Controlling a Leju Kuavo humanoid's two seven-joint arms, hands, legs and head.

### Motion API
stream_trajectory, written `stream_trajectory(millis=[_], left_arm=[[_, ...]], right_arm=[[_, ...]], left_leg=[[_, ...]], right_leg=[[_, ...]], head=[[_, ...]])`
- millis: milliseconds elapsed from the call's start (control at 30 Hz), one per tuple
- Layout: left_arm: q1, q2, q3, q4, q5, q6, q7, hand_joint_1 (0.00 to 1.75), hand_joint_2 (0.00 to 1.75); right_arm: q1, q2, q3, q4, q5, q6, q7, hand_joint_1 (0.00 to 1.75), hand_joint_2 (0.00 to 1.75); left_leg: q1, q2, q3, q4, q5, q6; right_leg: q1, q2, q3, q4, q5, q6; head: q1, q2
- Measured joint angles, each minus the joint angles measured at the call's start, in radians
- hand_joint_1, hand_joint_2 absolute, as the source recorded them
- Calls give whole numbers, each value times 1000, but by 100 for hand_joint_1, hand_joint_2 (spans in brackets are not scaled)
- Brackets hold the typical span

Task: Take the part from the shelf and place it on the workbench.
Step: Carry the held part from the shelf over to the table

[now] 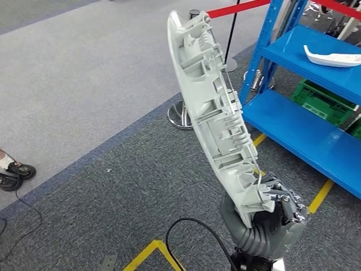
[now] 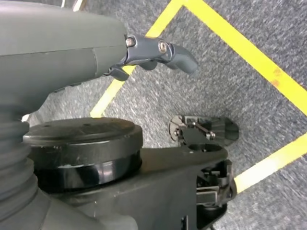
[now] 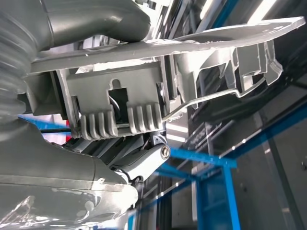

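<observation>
A long light-grey moulded plastic part (image 1: 212, 107) with ribs and clips on its inner face stands nearly upright in the head view, tilted to the left. My right hand (image 1: 276, 217) grips its lower end low in that view. Close up in the right wrist view, the same part (image 3: 152, 91) lies across the picture, with the thumb on one side and my right hand's fingers (image 3: 145, 160) on the other. My left hand (image 2: 159, 50) hangs above the grey carpet with its fingers loosely extended and nothing in it.
A blue metal shelf (image 1: 306, 121) stands at the right, with another white curved part (image 1: 334, 56) on its upper level and a green crate (image 1: 328, 101) behind. Yellow floor tape (image 1: 321, 195), a barrier post base (image 1: 179, 116) and a black cable (image 1: 196, 231) are nearby. A person's shoe (image 1: 14, 172) shows at the left edge.
</observation>
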Motion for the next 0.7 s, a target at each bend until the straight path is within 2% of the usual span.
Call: stream_trajectory(millis=[33,67,100,133,200,233,267,333,367,400,467,500,533,567,600,633,700], left_arm=[[0,1,0,0,1,0,0,0,175],[0,2,0,0,2,0,-1,0,175],[1,3,1,0,2,0,-1,0,175],[1,4,1,0,3,0,-2,0,175],[-1,5,1,0,2,1,-2,0,175],[-2,5,1,0,2,1,-2,0,175],[-3,6,1,0,0,2,-2,0,175],[-1,9,0,0,-5,5,-2,0,175],[0,10,0,0,-8,6,-2,0,175],[0,11,0,0,-9,7,-2,0,175],[-2,13,0,0,-9,8,-2,0,175],[-4,14,-1,0,-9,9,-2,0,175],[-4,15,-1,0,-8,9,-2,0,175],[-4,15,0,0,-5,9,-4,0,175],[-4,16,0,0,1,9,-8,0,175],[-4,17,1,0,7,9,-12,0,175],[-6,18,1,0,14,9,-17,0,175]], right_arm=[[2,0,0,0,-3,0,0,175,175],[3,0,0,0,-6,0,0,175,175],[4,0,0,0,-8,0,0,175,175],[3,0,0,0,-10,0,-1,175,175],[3,0,0,0,-12,0,-2,175,175],[3,0,0,-1,-13,0,-3,175,175],[3,0,0,-1,-15,0,-4,175,175],[3,0,-1,-2,-22,0,-5,175,175],[2,1,-1,-2,-27,0,-6,175,175],[3,2,-1,-3,-30,0,-6,175,175],[4,3,-1,-4,-33,0,-7,175,175],[4,3,-1,-5,-34,0,-7,175,175],[5,3,-1,-5,-34,0,-7,175,175],[5,3,-1,-5,-34,0,-7,175,175],[5,3,-1,-5,-34,0,-7,175,175],[5,3,-1,-5,-33,0,-7,175,175],[6,3,-1,-5,-32,0,-7,175,175]], left_leg=[[0,-14,0,0,1,1],[-1,-28,0,0,1,1],[-1,-43,0,0,3,0],[0,-58,1,0,4,-1],[0,-86,-2,2,7,-8],[0,-97,-6,4,9,-13],[2,-107,-10,4,12,-19],[7,-124,-17,2,18,-31],[7,-113,-22,8,13,-36],[6,-91,-34,30,-4,-40],[3,-30,-82,130,-64,-47],[3,-13,-113,195,-95,-50],[5,-5,-135,245,-113,-52],[6,0,-144,266,-113,-54],[7,5,-133,251,-96,-56],[9,15,-106,205,-68,-57],[8,65,-35,83,-21,-57]], right_leg=[[0,5,-23,45,-12,0],[0,8,-32,57,-6,-1],[0,10,-20,30,19,-3],[-1,20,8,-30,55,-5],[-7,67,70,-159,106,-9],[-9,86,88,-198,115,-11],[-9,95,95,-213,114,-13],[-6,78,96,-219,119,-22],[-6,66,97,-222,122,-29],[-6,53,99,-226,125,-35],[-5,24,99,-230,128,-43],[-4,8,97,-230,128,-44],[-4,-8,96,-230,128,-45],[-4,-23,96,-230,128,-45],[-4,-38,95,-230,127,-44],[-4,-52,96,-229,126,-42],[0,-75,98,-226,121,-34]], head=[[1,0],[1,0],[1,0],[1,0],[2,0],[2,0],[2,0],[1,0],[1,0],[-2,0],[-6,0],[-8,0],[-8,0],[-8,0],[-8,0],[-8,0],[-10,0]])
